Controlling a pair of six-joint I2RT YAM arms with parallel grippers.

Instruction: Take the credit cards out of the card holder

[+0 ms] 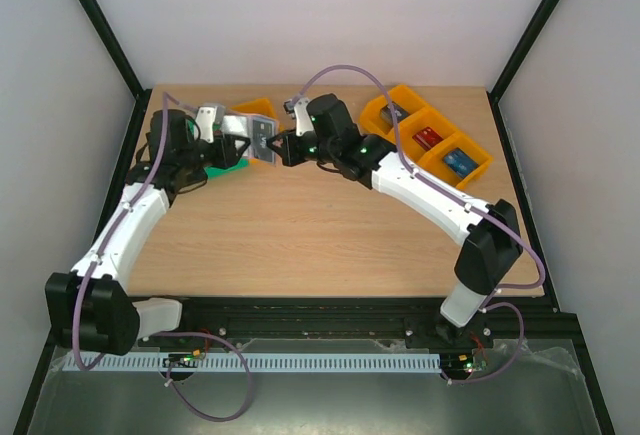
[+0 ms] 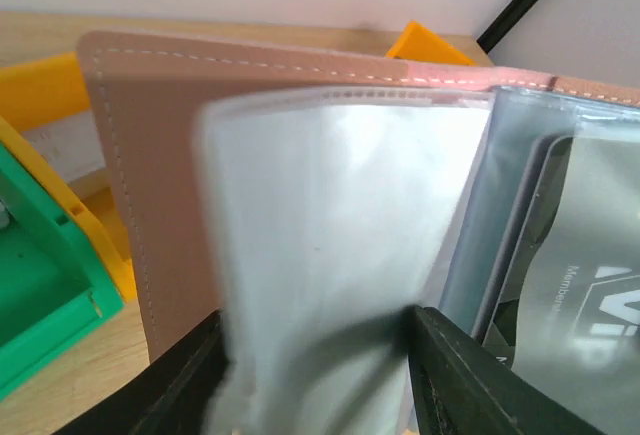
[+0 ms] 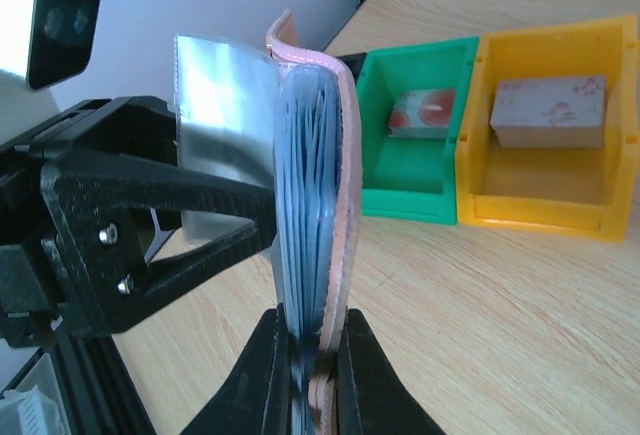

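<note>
A light wooden counter [image 1: 300, 235] fills the middle of the overhead frame, its grain running left to right. In the upper right, a row of three orange bins [image 1: 372, 112] sits on it, side by side and touching, slanting down toward the right edge. In the upper left a green bin [image 1: 226, 167] rests on the wood. A single orange bin [image 1: 254, 108] stands just beside it, nearer the far edge.

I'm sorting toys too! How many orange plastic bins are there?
4. Three orange plastic bins stand in a row at the back right of the wooden table; one stands back left, beside a green plastic bin. More may be hidden.
</note>
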